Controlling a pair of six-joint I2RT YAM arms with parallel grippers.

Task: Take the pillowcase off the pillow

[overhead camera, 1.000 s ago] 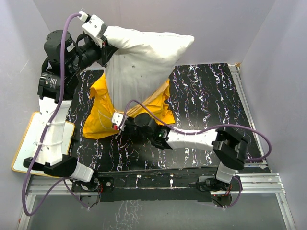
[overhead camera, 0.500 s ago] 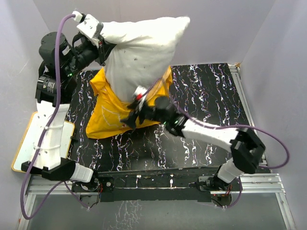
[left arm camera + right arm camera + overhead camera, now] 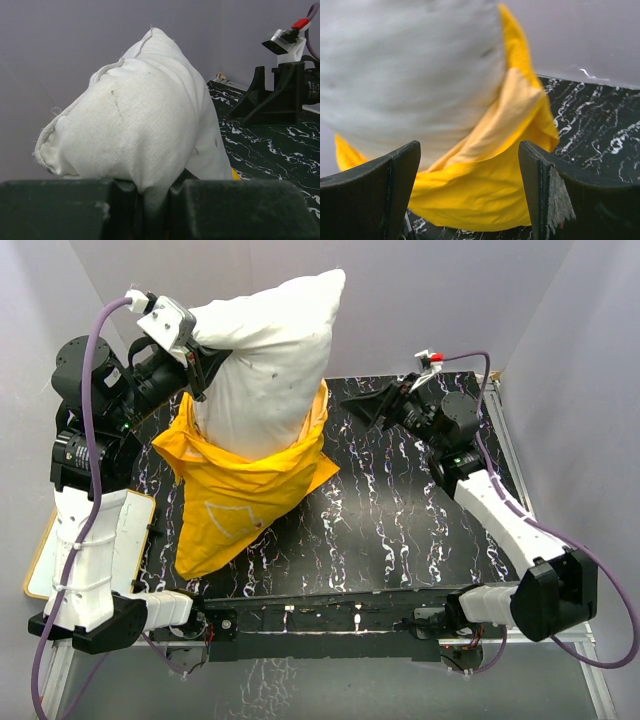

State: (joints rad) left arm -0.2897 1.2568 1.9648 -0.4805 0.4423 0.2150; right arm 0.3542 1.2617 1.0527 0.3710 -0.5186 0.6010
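The off-white pillow (image 3: 265, 360) hangs upright above the table's back left, and my left gripper (image 3: 195, 355) is shut on its upper left corner. In the left wrist view a fold of pillow (image 3: 140, 125) fabric is pinched in my left gripper (image 3: 152, 200). The yellow pillowcase (image 3: 240, 490) is bunched around the pillow's lower end, its bottom sagging onto the table. My right gripper (image 3: 368, 405) is open at the back right, apart from the cloth. The right wrist view faces the pillow (image 3: 405, 65) and pillowcase (image 3: 485, 185) past my right gripper (image 3: 469, 145), with nothing between its fingers.
A black marbled tabletop (image 3: 420, 500) fills the workspace between grey walls. A flat white board with a wooden frame (image 3: 45, 560) lies off the table's left edge, under my left arm. Metal rails (image 3: 540, 615) run along the front.
My right gripper has opened, let go of the pillowcase and swung away to the back right. My left arm lifted the pillow higher and leftward, and the pillowcase slid lower.
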